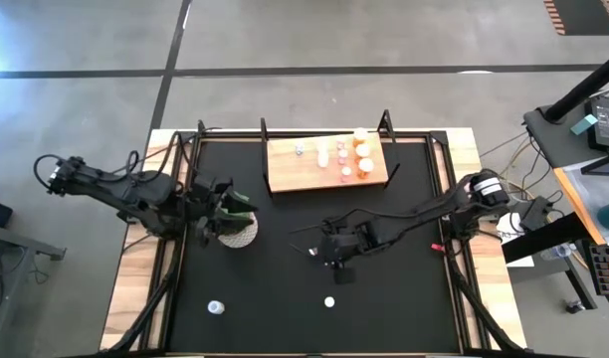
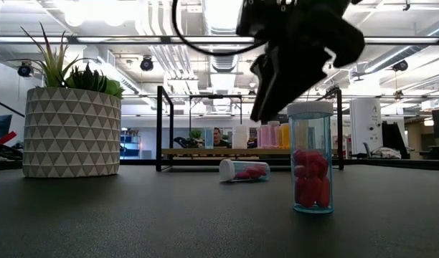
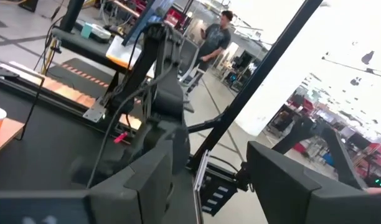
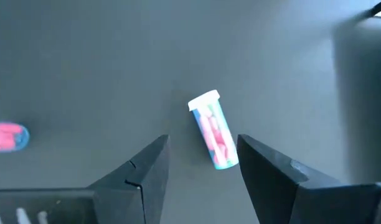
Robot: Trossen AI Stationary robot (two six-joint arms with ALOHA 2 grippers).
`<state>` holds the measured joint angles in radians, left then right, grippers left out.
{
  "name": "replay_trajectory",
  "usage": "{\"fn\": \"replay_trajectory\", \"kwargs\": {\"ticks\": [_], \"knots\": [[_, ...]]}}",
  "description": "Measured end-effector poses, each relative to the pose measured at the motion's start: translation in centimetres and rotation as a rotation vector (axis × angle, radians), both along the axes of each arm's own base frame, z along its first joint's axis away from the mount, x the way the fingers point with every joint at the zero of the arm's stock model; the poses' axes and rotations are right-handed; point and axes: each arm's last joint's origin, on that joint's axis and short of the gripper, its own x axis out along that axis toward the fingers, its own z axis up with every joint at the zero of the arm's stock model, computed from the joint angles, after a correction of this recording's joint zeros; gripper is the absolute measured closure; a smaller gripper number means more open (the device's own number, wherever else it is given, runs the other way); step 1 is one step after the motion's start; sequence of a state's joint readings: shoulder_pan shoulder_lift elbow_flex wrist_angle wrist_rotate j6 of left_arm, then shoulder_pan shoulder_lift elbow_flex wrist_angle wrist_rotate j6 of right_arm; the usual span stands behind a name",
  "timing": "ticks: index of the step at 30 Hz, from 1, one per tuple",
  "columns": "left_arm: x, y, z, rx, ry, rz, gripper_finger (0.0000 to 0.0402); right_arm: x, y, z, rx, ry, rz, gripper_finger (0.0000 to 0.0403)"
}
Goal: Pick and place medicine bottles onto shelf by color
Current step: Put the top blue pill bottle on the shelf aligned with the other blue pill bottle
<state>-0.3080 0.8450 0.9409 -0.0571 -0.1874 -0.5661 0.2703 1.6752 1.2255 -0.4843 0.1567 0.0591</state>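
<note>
So your right gripper (image 4: 200, 171) is hanging open and empty over a pink-filled bottle (image 4: 214, 130) at frame centre, fingers either side, not touching. The shelf (image 1: 327, 164) up top centre is holding several bottles already. Left gripper (image 3: 218, 180) is sitting parted, empty, by the plant (image 1: 235, 225) at left.

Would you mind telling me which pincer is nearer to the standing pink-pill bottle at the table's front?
The right. The right pincer hangs open just above the other pink-pill bottle, the one lying down, fingers either side of it. The left pincer waits over the potted plant, much farther away.
</note>
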Motion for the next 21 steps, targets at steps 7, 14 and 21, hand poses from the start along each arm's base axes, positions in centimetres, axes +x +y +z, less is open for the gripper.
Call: {"fn": "replay_trajectory", "kwargs": {"ticks": [7,14,21], "knots": [[-0.8,0.3,0.5,-0.007,-0.028,0.003,0.0212,0.5,0.1,-2.1,-0.054,0.058,0.067,0.0225],[-1.0,0.4,0.7,-0.012,-0.045,0.034,0.0212,1.1,-0.5,-4.3,-0.103,0.113,0.116,0.0225],[-1.0,0.4,0.8,-0.015,-0.057,0.040,0.0212,1.8,-1.2,-4.9,-0.124,0.095,0.135,0.0225]]}}
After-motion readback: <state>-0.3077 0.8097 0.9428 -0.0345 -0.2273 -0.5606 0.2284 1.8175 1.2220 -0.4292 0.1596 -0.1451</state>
